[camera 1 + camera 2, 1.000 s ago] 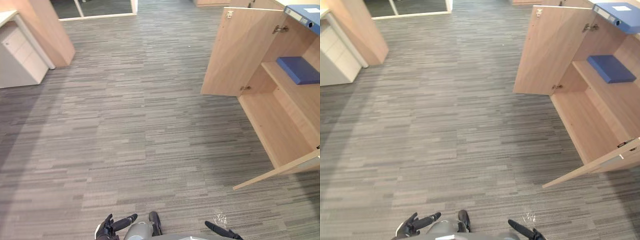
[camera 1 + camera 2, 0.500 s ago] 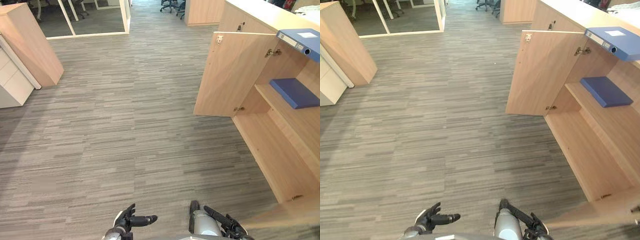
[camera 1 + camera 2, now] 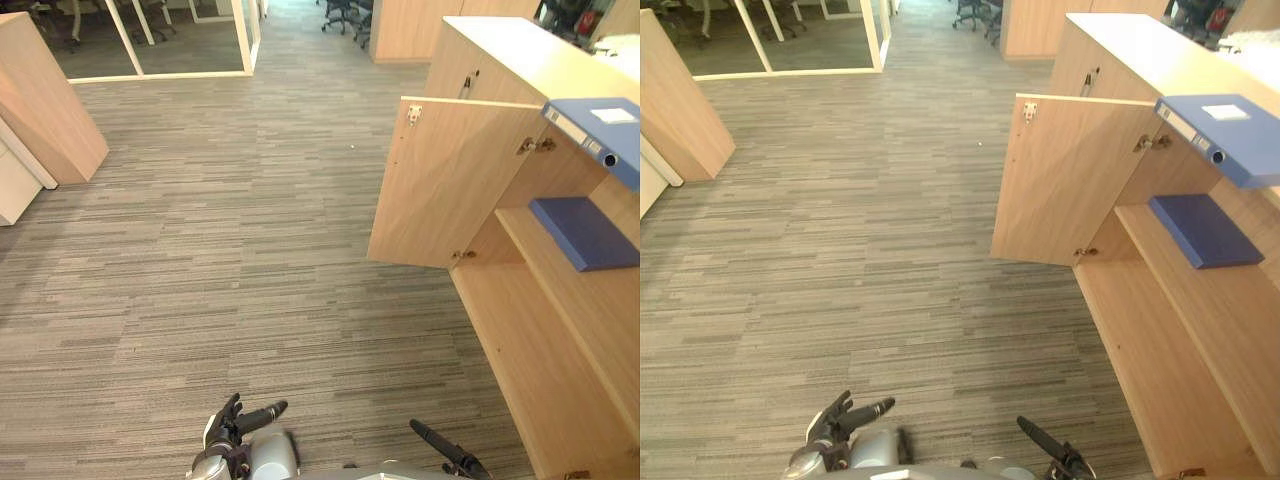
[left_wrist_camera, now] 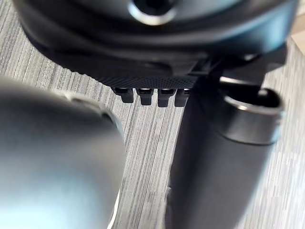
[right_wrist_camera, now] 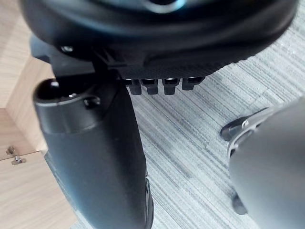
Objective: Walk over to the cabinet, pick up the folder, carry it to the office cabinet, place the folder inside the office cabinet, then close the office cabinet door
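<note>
Two blue folders sit at the open cabinet (image 3: 510, 60). A thick binder (image 3: 603, 135) lies flat on its top at the front edge, its labelled spine facing the open side. A flat folder (image 3: 583, 232) lies on the shelf (image 3: 570, 300) inside, long axis running along the shelf's front edge. The binder on top looks like the one to pick up, though I cannot be sure.

Both lie ahead and to the robot's right, well apart from either hand, past the door (image 3: 440, 185) that stands swung out over the carpet (image 3: 250, 250). The right hand (image 3: 447, 456) is the nearer one and hangs low on the cabinet's side; the left hand (image 3: 228, 432) hangs low on the far side. A turn and more steps to the right are probably needed before any reach.

The eye views give the folders and their bearing. The wrist views give the fingers: the right fingers (image 5: 155, 86) and the left fingers (image 4: 145, 95) are straight and apart, holding nothing. The right wrist view also shows a wood panel with a hinge (image 5: 12, 157) close by.
</note>
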Controlling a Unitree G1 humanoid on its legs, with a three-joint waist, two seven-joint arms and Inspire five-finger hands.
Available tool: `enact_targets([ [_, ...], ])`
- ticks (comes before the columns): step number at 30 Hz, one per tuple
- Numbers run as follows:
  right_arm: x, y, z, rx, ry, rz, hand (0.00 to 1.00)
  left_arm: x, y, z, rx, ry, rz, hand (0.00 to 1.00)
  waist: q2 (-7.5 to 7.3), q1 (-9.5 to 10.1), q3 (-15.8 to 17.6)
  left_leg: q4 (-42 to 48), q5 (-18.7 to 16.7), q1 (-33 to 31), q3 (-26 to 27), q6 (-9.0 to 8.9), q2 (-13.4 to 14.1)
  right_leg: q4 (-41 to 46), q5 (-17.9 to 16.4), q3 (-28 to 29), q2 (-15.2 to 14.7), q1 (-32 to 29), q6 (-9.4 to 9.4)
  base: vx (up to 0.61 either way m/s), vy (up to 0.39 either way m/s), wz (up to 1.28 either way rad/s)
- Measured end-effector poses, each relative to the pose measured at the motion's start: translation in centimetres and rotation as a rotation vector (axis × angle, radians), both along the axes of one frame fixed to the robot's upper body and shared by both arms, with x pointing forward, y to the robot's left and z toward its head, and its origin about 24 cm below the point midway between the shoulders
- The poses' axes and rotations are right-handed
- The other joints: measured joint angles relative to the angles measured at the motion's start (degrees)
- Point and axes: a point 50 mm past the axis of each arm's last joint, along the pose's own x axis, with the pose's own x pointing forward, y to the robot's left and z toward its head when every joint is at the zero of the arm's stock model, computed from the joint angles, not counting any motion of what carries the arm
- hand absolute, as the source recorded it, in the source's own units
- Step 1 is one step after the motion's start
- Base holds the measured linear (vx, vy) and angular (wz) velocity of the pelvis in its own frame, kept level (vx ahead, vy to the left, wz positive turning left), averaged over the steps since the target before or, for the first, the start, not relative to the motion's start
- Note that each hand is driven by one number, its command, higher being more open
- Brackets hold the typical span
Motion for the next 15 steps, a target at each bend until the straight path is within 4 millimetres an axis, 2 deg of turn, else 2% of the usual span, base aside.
enact_targets([
  [1,0.1,0.2,0.0,0.003,-0.004,0.008,1.0,-0.2,0.1,-0.1,0.004,0.007,0.002,1.0,-0.01,0.28,-0.2,-0.8,1.6,0.7,-0.8,1.06,-0.7,0.1,-0.2,1.5,0.0,0.3,0.34,0.37,0.061,-1.04],
  [2,0.5,0.3,0.1,0.003,-0.02,0.016,1.0,-0.1,0.3,0.0,0.008,0.009,0.002,1.0,0.03,-0.01,-0.2,0.9,1.1,0.4,-0.9,3.32,-1.2,1.2,-1.1,2.9,-0.6,0.0,0.83,0.32,0.043,-0.59],
  [3,0.6,0.4,0.1,0.004,-0.026,0.016,1.0,-0.2,0.2,-0.1,0.006,0.013,0.002,1.0,-0.12,-0.24,-0.3,2.8,-1.0,0.2,-0.3,3.83,-1.2,3.1,-2.3,3.6,-1.1,-0.8,2.46,0.44,0.073,-0.73],
  [4,0.3,0.6,0.0,0.008,-0.017,0.022,1.0,-0.2,0.3,-0.2,0.001,0.018,0.007,1.0,-0.55,-0.06,-0.1,3.1,-3.5,2.7,2.5,4.58,-1.1,11.2,-4.2,5.5,-2.3,-3.1,5.57,0.27,0.051,-0.6],
  [5,0.3,0.6,0.0,0.008,-0.017,0.024,1.0,-0.3,0.3,-0.2,0.0,0.021,0.009,1.0,-0.65,-0.06,-0.1,2.9,-3.8,3.6,3.1,4.59,-1.2,13.6,-4.5,5.7,-2.7,-3.9,6.06,0.31,0.098,-0.75],
  [6,0.3,0.7,0.0,0.011,-0.019,0.021,1.0,-0.5,0.5,-0.3,0.004,0.032,0.008,1.0,-1.1,-0.2,-0.1,1.2,-4.5,6.7,5.0,4.85,-1.6,22.2,-4.7,5.3,-4.0,-6.5,7.51,0.3,0.153,-0.64],
  [7,0.3,0.8,0.0,0.012,-0.022,0.02,1.0,-0.9,0.7,-0.4,0.014,0.048,-0.006,1.0,-1.94,-0.81,-0.2,-1.1,-5.3,11.1,7.0,5.14,-2.7,32.4,-3.2,2.8,-7.0,-9.4,10.6,0.36,0.179,-0.77],
  [8,0.4,0.9,0.0,0.013,-0.03,0.022,1.0,-1.4,0.7,-0.5,0.018,0.067,-0.029,1.0,-2.12,-1.76,-0.6,-3.8,-5.8,15.0,8.4,5.38,-3.7,40.1,-0.1,-1.8,-11.0,-11.5,11.58,0.37,0.184,-0.66],
  [9,0.4,0.9,0.1,0.012,-0.037,0.025,1.0,-1.5,0.7,-0.6,0.02,0.073,-0.043,1.0,-2.33,-2.16,-1.0,-5.8,-6.0,17.3,9.4,5.4,-4.3,44.3,1.4,-6.0,-14.0,-12.4,9.52,0.23,0.119,-0.48],
  [10,0.4,0.9,0.1,0.011,-0.042,0.028,1.0,-1.6,0.7,-0.6,0.017,0.075,-0.044,1.0,-2.33,-2.18,-1.4,-6.9,-6.0,18.6,10.1,5.38,-4.6,46.3,0.9,-8.4,-15.8,-13.1,8.65,0.39,0.153,-0.53],
  [11,0.7,0.7,0.2,0.005,-0.057,0.035,1.0,-1.6,0.6,-0.7,0.014,0.078,-0.047,1.0,-1.93,-2.39,-1.2,-9.1,-6.0,21.7,11.3,5.39,-4.5,47.7,-1.5,-13.0,-18.6,-14.1,6.42,0.33,0.097,-0.5],
  [13,0.9,0.6,0.3,-0.002,-0.069,0.033,1.0,-1.8,0.5,-0.8,0.016,0.093,-0.06,1.0,-1.33,-3.0,-0.9,-10.3,-6.0,23.8,12.0,5.39,-3.3,45.1,-4.2,-15.1,-18.7,-15.5,5.52,0.27,0.027,-0.38],
  [14,1.1,0.4,0.5,-0.009,-0.081,0.036,1.0,-1.8,0.3,-0.8,0.017,0.098,-0.075,1.0,-0.86,-3.38,-0.8,-10.8,-6.0,24.8,12.6,5.35,-2.2,39.0,-5.2,-16.8,-17.8,-16.3,5.17,0.28,-0.055,-0.3],
  [15,1.1,0.5,0.5,-0.01,-0.081,0.039,1.0,-2.0,0.4,-0.9,0.019,0.105,-0.083,1.0,-1.19,-3.38,-0.9,-11.0,-6.0,25.5,13.6,5.32,-1.8,30.0,-4.2,-18.0,-17.7,-16.8,5.21,0.28,-0.085,-0.28],
])
